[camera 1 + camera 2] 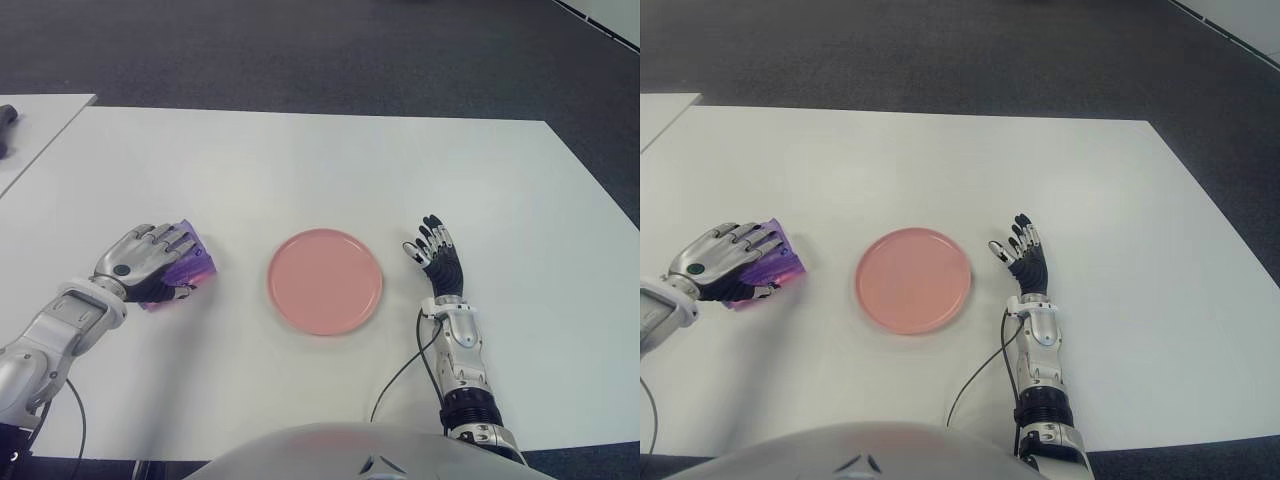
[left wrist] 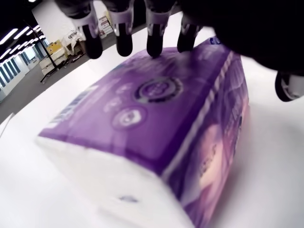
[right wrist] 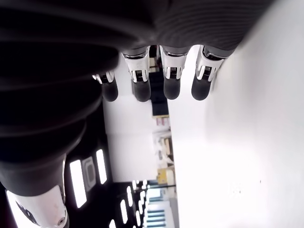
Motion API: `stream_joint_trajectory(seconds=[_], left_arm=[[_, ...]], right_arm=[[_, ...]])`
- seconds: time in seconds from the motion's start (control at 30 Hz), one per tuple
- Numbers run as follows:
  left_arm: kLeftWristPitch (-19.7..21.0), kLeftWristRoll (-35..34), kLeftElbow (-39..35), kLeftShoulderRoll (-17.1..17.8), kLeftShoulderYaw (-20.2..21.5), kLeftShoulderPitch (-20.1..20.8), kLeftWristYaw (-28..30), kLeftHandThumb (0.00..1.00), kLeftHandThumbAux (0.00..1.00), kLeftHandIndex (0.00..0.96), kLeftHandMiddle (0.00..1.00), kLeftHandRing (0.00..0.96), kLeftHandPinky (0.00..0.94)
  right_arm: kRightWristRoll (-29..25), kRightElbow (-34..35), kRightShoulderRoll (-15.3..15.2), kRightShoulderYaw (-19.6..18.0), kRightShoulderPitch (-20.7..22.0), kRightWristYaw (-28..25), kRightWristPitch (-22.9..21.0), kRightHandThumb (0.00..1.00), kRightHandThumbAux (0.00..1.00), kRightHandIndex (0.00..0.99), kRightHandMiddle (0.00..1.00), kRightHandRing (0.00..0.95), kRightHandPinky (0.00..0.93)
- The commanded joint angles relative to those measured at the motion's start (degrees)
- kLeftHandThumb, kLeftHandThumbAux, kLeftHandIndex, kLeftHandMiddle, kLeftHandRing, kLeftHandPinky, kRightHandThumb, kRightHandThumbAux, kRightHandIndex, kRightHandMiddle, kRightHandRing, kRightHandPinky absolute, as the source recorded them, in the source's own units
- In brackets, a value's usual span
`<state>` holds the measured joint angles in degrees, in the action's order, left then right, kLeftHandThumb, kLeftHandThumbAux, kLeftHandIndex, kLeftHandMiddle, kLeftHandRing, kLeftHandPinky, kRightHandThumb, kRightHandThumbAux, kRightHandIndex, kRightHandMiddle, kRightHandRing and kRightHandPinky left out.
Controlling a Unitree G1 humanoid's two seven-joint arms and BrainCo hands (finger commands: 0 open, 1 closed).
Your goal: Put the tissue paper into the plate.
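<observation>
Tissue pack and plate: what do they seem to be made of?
The tissue pack under the left hand looks wrapped in glossy purple plastic film, with white paper showing at its end. The plate is matte pink, perhaps plastic or ceramic.

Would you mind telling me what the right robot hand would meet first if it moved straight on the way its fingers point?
Probably nothing: the right robot hand points away from the robot across bare table, beside the plate.

White table [image 1: 300, 170]: pink plate [image 1: 324, 281] at centre. Left hand [image 1: 150, 262] is open over purple tissue pack [image 1: 186, 268], left of plate. Right hand [image 1: 436, 258] right, fingers extended.
</observation>
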<state>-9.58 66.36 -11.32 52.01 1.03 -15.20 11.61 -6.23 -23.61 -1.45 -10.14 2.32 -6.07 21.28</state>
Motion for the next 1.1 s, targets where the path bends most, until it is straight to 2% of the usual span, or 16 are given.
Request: stream_joint_trajectory(seconds=[0.03,0.33,0.5,0.63,0.9,1.1], left_arm=[[0.23,2.14,5.87,-0.29,-3.16,0.37,-4.78,0.030,0.185,0.000,0.000,0.000,0.000],[1.54,1.77,11.65,-1.02,-6.04,2.57,-12.48,0.040,0.219,0.000,0.000,0.000,0.000],[1.84,1.12,14.40,-1.37,-7.40,3.88,-17.05,0.050,0.284,0.000,0.000,0.000,0.000],[1.18,2.40,19.00,-1.55,-9.25,6.33,-26.51,0.070,0.367,0.000,0.000,0.000,0.000],[2.81,3.66,26.13,-2.28,-13.16,10.33,-35.54,0.106,0.483,0.000,0.000,0.000,0.000],[3.32,3.24,31.17,-2.63,-16.02,13.14,-40.22,0.127,0.515,0.000,0.000,0.000,0.000]], right_arm=[[-1.05,-1.36,-0.18,-0.26,-1.22,-0.14,-2.11,0.129,0.741,0.000,0.011,0.010,0.050],[-1.31,-1.39,-0.43,-0.27,-1.20,-0.24,-2.18,0.129,0.741,0.000,0.011,0.010,0.050],[-1.46,-1.53,-0.58,-0.28,-1.13,-0.31,-2.16,0.129,0.741,0.000,0.011,0.010,0.050],[-1.55,-1.70,-0.68,-0.30,-1.03,-0.34,-2.13,0.129,0.741,0.000,0.011,0.010,0.050],[-1.66,-2.00,-0.80,-0.33,-0.90,-0.42,-2.02,0.129,0.741,0.000,0.011,0.010,0.050],[-1.70,-2.16,-0.86,-0.38,-0.84,-0.47,-1.96,0.129,0.741,0.000,0.011,0.010,0.050]])
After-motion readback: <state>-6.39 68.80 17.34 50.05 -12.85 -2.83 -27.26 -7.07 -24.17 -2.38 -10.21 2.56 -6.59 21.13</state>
